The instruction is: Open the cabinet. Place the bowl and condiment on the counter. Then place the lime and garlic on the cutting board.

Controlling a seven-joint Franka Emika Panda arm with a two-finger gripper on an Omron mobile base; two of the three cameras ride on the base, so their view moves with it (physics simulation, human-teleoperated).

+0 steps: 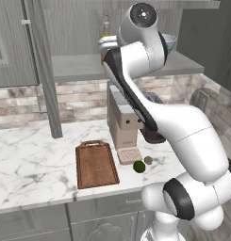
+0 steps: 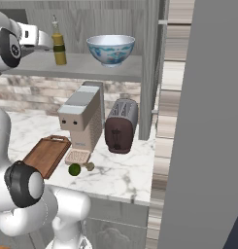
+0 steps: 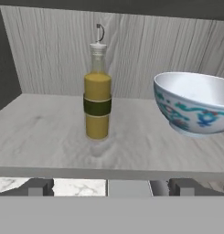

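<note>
Condiment (image 3: 97,107) ahead of open gripper (image 3: 109,186)

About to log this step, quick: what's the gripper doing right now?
Gripper: open, fingers holding nothing, facing the condiment on the cabinet shelf.

- I can read no text, brand, number or sign anywhere.
- The condiment (image 3: 97,106) has a plain dark band, no lettering.
- The bowl (image 3: 194,103) carries blue painted pattern only, no words.
</note>
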